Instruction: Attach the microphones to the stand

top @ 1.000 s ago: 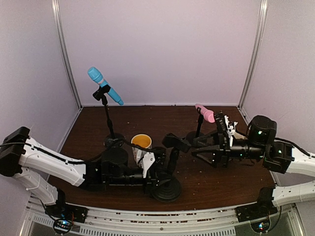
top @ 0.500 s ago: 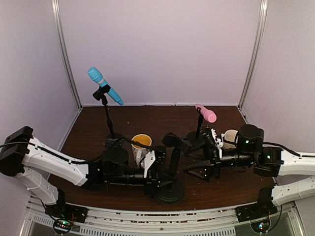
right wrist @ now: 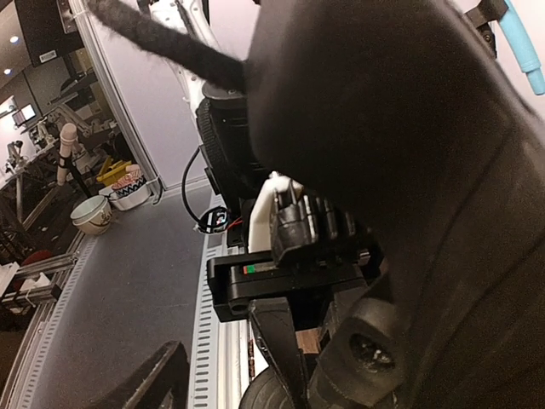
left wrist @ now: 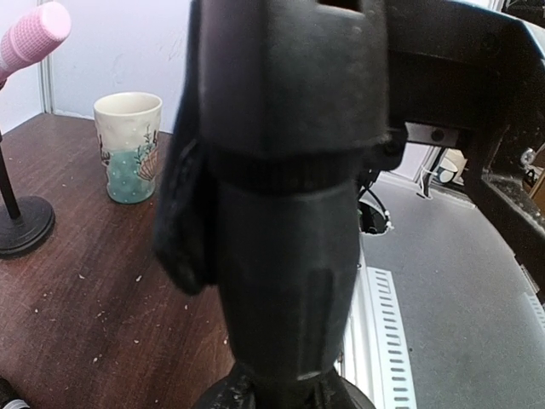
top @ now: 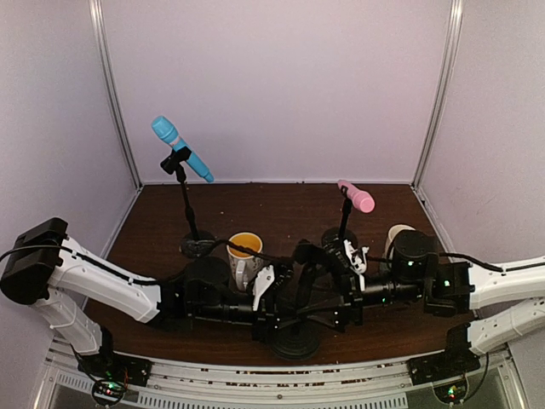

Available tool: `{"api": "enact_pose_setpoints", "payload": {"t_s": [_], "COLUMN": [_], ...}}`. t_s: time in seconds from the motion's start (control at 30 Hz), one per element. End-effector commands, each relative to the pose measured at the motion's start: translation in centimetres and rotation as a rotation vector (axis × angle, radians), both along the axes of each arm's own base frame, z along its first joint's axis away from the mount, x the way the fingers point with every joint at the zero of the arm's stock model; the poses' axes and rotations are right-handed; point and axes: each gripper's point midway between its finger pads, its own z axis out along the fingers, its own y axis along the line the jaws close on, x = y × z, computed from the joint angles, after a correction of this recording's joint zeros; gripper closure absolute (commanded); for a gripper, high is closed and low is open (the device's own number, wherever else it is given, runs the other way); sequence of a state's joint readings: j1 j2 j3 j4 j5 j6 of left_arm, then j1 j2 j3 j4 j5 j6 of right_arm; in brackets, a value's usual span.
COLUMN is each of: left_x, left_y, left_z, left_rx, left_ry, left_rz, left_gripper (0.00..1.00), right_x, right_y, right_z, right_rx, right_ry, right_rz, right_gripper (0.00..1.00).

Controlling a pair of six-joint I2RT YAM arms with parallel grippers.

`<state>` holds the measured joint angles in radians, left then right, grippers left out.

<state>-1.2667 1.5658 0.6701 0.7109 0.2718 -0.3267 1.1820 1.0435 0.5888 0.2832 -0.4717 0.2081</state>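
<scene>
Microphones in blue [top: 181,149] and pink [top: 356,197] sit clipped on stands [top: 185,200] at the back, so we count two of three done. The black microphone [top: 308,254] lies tilted atop the front stand [top: 294,342]; we cannot tell whether it is fully seated. Our left gripper [top: 274,298] is clamped tight on that stand's pole. Our right gripper [top: 334,285] is spread wide just beside the black microphone, holding nothing. We judge only a final seating or check remains.
</scene>
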Motion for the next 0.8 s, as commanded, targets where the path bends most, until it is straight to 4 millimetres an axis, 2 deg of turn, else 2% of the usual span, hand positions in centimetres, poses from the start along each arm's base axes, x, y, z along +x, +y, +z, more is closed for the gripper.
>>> {"api": "enact_pose_setpoints", "payload": {"t_s": [0.0,0.13,0.23,0.3,0.43,0.6,0.77], "left_x": [4.4,5.1,4.9,4.4,2.7,0.7,-0.4], "left_y": [0.7,0.9,0.8,0.7,0.8,0.5,-0.1], "left_z": [6.3,6.5,6.5,6.6,6.9,7.3,7.5], "left_rx": [-0.203,-0.202,-0.197,-0.195,-0.203,-0.215,-0.226], "left_ry": [-0.039,-0.048,-0.056,-0.063,-0.074,-0.064,-0.038], "left_rz": [0.157,0.177,0.159,0.132,0.036,-0.081,-0.161], "left_gripper": [1.00,1.00,1.00,1.00,1.00,1.00,1.00], "right_x": [-2.5,-3.4,-3.4,-2.7,0.4,2.6,2.2], "right_y": [-1.1,-2.6,-3.6,-4.1,-4.5,-3.4,-1.3], "right_z": [0.0,0.8,1.3,1.1,0.5,0.3,1.5], "right_rx": [0.006,0.049,0.073,0.069,0.027,-0.006,0.035], "right_ry": [0.053,0.086,0.080,0.054,0.010,-0.010,-0.032], "right_rz": [0.051,0.052,0.035,-0.011,-0.157,-0.199,-0.120], "right_gripper": [0.23,0.24,0.24,0.24,0.22,0.20,0.20]}}
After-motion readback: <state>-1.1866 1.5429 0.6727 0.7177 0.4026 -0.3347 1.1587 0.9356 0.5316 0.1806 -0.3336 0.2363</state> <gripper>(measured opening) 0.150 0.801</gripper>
